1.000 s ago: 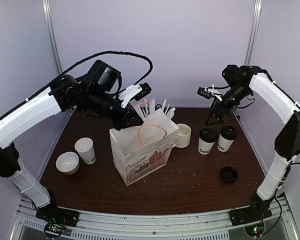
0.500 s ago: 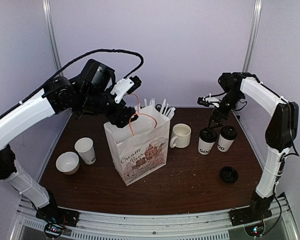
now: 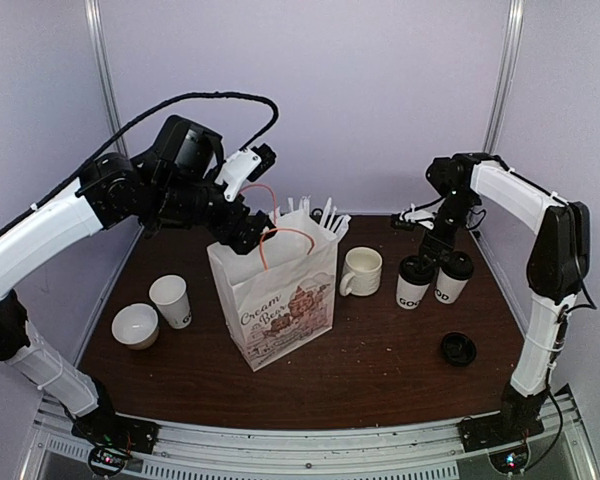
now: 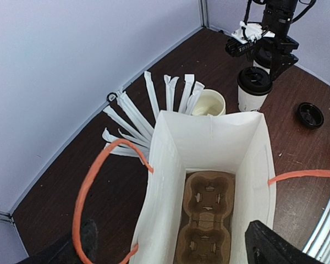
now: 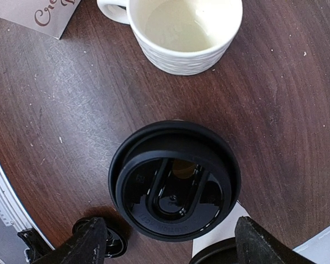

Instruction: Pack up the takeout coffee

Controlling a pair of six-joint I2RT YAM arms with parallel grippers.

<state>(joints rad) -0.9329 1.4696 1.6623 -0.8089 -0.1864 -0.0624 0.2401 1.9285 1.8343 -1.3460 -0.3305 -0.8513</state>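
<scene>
Right gripper (image 3: 433, 246): fingers spread wide with nothing between them, poised straight above the first takeout cup (image 3: 414, 282), its black lid (image 5: 175, 179) centred in my wrist view.
Left gripper (image 3: 252, 232): fingers wide apart over the mouth of the paper bag (image 3: 280, 300), clasping nothing that I can see. One orange handle (image 4: 99, 181) curves past a finger.
Takeout coffee: both cups stand upright on the right of the table, not yet in the bag. The second takeout cup (image 3: 453, 278) is just beside the first.
Step in hand, as I judge it: taking hold of the first cup.
Doing it well: I would lower until the fingers sit below the lid's rim on the paper wall, squeeze gently so the cup does not crush, then lift straight up and keep it level.
Destination: a cardboard carrier (image 4: 206, 220) lies flat in the bottom of the bag, with its sockets facing up.
In the way: the second cup crowds one finger's path. The cream mug (image 3: 362, 270) stands between the cups and the bag, and the bag's tall wall and handles must be cleared.
Also around: white wrapped sticks (image 4: 148, 115) fan out behind the bag, a loose black lid (image 3: 458, 349) lies nearer me, and an open paper cup (image 3: 170, 300) and a small white bowl (image 3: 135, 325) sit to the left.
</scene>
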